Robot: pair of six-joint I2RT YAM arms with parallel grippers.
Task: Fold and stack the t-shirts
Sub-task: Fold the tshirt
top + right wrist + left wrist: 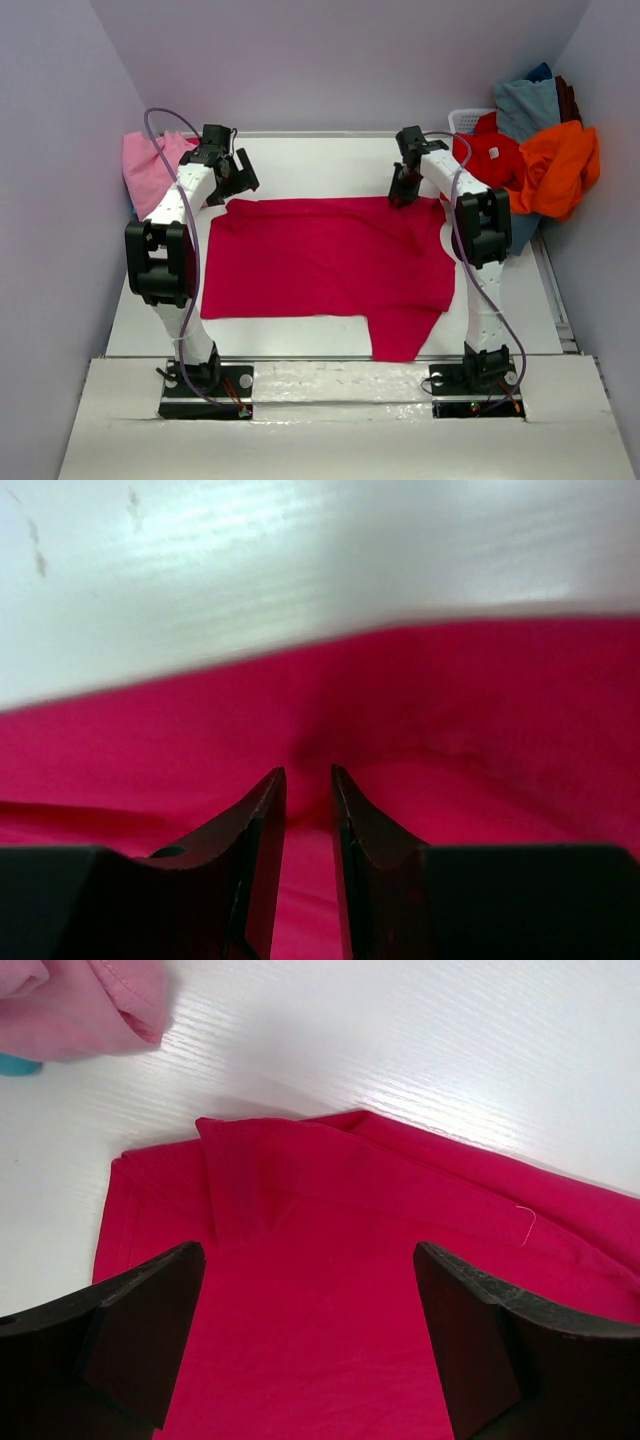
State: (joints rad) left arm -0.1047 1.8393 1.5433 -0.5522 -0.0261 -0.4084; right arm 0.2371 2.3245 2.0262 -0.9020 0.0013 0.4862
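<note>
Top view: even, diffuse overhead light; the white table [330, 160] is bright, shadows are soft and faint, and the walls [60, 150] take a lilac cast. Left wrist view: the crimson t-shirt [330, 1260] is in sharp focus; broad glare streaks the table top; the left gripper's fingers [140, 1330] are dark and slightly soft. Right wrist view: blurred throughout, table washed out, the right gripper's fingers [255, 870] near-black silhouettes.

The white table [330, 160] bears a crimson-magenta t-shirt [320, 260] spread flat and a light pink t-shirt [145, 165] far left.
</note>
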